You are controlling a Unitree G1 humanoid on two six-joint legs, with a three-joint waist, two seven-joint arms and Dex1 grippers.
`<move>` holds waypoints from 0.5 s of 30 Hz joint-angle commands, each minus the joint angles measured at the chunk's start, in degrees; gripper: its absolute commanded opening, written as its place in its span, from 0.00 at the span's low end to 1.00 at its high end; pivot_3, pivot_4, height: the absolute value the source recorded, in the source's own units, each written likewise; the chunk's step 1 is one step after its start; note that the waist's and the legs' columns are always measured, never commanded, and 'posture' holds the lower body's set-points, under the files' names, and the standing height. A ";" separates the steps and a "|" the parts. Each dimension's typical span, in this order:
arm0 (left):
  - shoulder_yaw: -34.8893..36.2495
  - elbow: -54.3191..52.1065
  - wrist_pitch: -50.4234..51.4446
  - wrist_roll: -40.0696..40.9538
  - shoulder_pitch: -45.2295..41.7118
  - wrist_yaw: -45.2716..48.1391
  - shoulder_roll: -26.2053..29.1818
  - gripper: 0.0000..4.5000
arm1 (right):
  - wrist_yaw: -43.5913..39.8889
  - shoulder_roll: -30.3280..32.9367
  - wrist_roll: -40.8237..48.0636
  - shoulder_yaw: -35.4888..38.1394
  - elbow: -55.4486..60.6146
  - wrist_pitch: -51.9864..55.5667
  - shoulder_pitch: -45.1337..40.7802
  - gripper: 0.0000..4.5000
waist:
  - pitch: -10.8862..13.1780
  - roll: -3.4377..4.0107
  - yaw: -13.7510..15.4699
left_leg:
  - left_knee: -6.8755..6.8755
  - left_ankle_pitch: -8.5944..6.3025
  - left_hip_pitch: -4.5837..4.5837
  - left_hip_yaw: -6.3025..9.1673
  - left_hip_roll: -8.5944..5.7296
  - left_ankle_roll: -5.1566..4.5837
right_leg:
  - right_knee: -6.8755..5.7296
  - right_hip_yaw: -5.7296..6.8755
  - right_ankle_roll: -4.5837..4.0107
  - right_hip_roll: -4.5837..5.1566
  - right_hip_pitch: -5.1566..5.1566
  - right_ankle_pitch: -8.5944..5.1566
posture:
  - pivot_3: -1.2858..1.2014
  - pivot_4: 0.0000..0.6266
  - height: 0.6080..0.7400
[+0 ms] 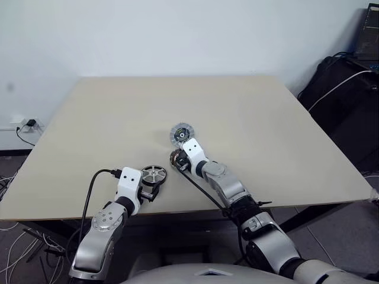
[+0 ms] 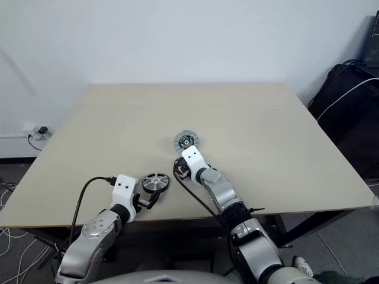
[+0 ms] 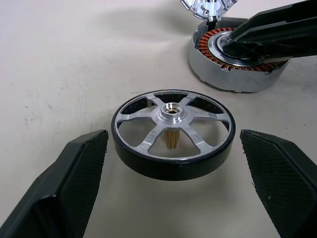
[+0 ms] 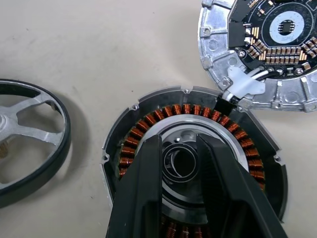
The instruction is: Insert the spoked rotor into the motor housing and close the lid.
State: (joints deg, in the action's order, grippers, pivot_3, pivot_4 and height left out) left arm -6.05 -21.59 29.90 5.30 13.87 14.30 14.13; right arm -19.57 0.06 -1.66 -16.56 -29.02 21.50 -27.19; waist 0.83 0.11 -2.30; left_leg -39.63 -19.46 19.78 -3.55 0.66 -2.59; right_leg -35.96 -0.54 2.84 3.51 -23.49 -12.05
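On the left side of the table, near its front edge, the left gripper sits low with its two black fingers spread wide on either side of the spoked rotor. Neither finger touches it; there is clear tabletop between each pad and the dark rim. The rotor lies flat, spokes and silver hub facing up, a short brass shaft showing beneath the hub.

Just to the right of it, near the middle of the table, is the motor housing, open side up, with its copper windings ringing a pale silver centre. The right gripper reaches over it, its fingers drawn close together with only a narrow gap, the tips lying over the central bore. Whether they actually pinch anything there I cannot tell.

Right beside the housing, on its far side, lies the lid, inner face up, showing a dark circuit board. A small white connector and short wires join it to the housing's rim.
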 commanded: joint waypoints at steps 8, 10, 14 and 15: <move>0.44 -1.45 -0.71 -0.03 -0.69 0.00 0.03 1.00 | 0.49 -0.37 -0.30 2.33 -2.92 -2.58 -3.21 0.15 | 0.01 0.01 0.00 | 0.01 0.00 0.01 0.01 0.06 0.01 | 0.00 0.00 0.00 0.00 -0.01 0.00 | 0.52 0.00 1.00; 0.41 -1.39 -0.77 -0.05 -0.71 -0.01 0.00 1.00 | 0.25 -0.23 -0.28 2.32 -2.73 -2.40 -3.05 0.15 | 0.01 0.02 -0.01 | 0.01 0.00 0.01 0.01 0.07 0.01 | 0.00 0.00 0.00 0.00 -0.01 0.00 | 0.52 0.00 1.00; 0.28 -1.22 -0.93 -0.05 -0.84 0.01 -0.10 1.00 | -1.03 0.16 -0.18 1.84 -1.27 -1.44 -2.18 0.15 | 0.01 0.02 -0.01 | 0.01 0.00 0.01 0.01 0.09 0.01 | 0.00 0.00 0.00 0.00 -0.01 0.00 | 0.52 0.00 1.00; 0.25 -1.22 -0.96 -0.05 -0.83 0.03 -0.11 1.00 | -1.31 0.23 -0.14 1.76 -0.90 -1.20 -1.97 0.15 | 0.01 0.02 -0.01 | 0.01 0.00 0.01 0.01 0.09 0.01 | 0.00 0.00 0.00 0.00 -0.01 0.00 | 0.52 0.00 1.00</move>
State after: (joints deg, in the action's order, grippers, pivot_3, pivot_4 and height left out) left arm -6.05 -21.59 29.86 5.29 13.84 14.31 14.13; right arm -20.21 0.14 -1.83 -15.24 -31.94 20.17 -28.88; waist 0.84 0.14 -2.30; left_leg -39.62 -19.45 19.79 -3.54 0.75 -2.59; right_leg -35.96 -0.54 2.84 3.52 -23.50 -12.05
